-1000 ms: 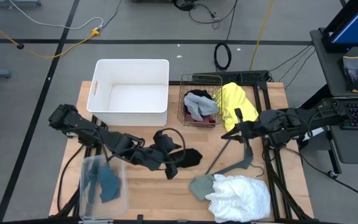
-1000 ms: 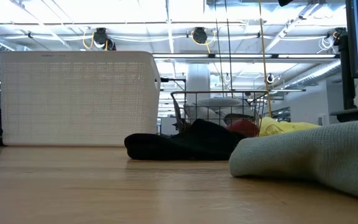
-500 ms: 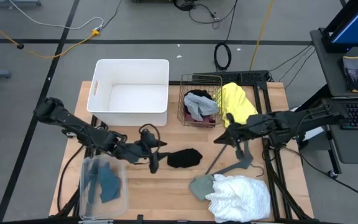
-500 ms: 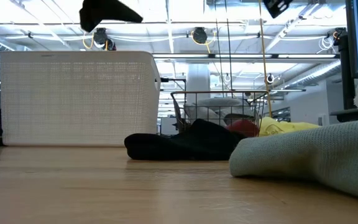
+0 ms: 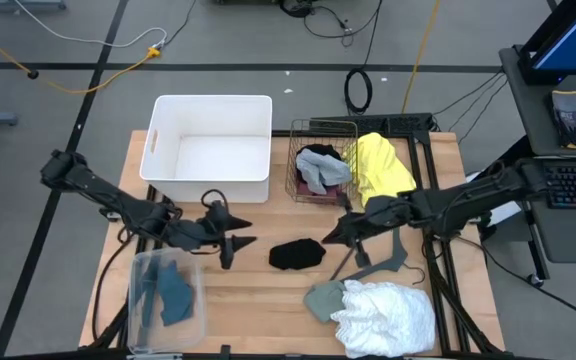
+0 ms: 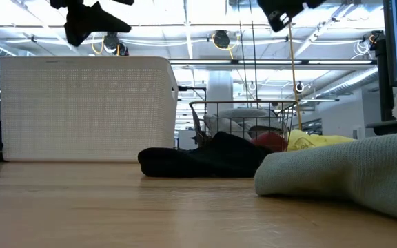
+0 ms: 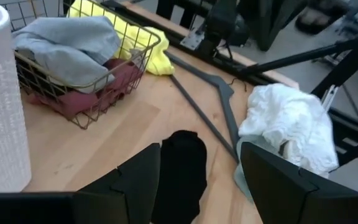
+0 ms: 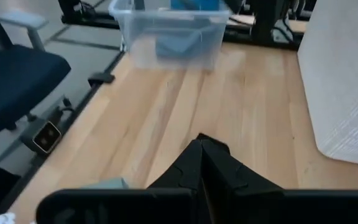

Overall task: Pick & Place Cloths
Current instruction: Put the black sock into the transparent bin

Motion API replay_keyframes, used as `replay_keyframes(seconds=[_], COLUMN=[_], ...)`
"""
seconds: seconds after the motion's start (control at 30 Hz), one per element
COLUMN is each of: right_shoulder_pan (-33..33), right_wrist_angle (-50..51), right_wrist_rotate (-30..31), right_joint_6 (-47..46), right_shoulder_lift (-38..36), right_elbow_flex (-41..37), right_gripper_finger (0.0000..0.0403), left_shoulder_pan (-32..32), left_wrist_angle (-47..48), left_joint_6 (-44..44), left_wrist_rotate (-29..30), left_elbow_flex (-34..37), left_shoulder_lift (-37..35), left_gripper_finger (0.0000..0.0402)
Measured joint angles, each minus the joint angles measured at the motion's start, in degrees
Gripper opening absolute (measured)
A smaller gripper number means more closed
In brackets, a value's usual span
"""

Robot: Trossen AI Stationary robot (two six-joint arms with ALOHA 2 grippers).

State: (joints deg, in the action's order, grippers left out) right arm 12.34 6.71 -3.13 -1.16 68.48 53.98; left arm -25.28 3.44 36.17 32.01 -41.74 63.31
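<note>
Pincers first: the left pincer [image 5: 230, 240] hangs spread and empty just beside the black cloth [image 5: 297, 254], while the right pincer [image 5: 334, 236] hovers on its other side, fingers pressed together, holding nothing. The black cloth lies crumpled mid-surface [image 5: 258, 300], apart from both. It looks light, limp and thin, so I'd pinch a raised fold near its middle rather than a flat edge. Beyond it, the grey cloth [image 5: 322, 300] touches the frilly white cloth [image 5: 388, 316] near the hanger [image 5: 383, 262]; the yellow cloth [image 5: 380, 168] drapes beside the wire basket [image 5: 320, 194], with the white bin [image 5: 208, 180] farther left.
</note>
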Motion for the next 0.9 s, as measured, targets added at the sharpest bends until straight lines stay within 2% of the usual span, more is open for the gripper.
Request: replay_keyframes(seconds=[0.17,0.67,0.77,0.9], right_shoulder_pan=[-0.51,-1.48,-1.51,-1.51], right_wrist_angle=[-0.04,0.03,-0.06,0.07], right_wrist_rotate=[0.01,0.03,-0.04,-0.14], right_joint_6=[0.75,6.59,6.78,6.83], right_shoulder_lift=[3.83,14.45,15.70,16.88], right_elbow_flex=[0.00,0.00,0.00,-0.02], right_gripper_finger=[0.0004,0.0007,0.0026,0.0076], left_shoulder_pan=[0.00,-0.11,-0.11,-0.11], left_wrist_angle=[-1.03,-2.80,-3.27,-3.52], left_joint_6=[0.37,0.17,0.13,0.11], left_wrist_rotate=[0.07,-0.02,-0.06,-0.09], left_elbow_flex=[1.80,1.80,1.80,1.80], left_shoulder_lift=[-2.27,-2.54,-2.54,-2.54], left_gripper_finger=[0.0227,0.0227,0.0227,0.0227])
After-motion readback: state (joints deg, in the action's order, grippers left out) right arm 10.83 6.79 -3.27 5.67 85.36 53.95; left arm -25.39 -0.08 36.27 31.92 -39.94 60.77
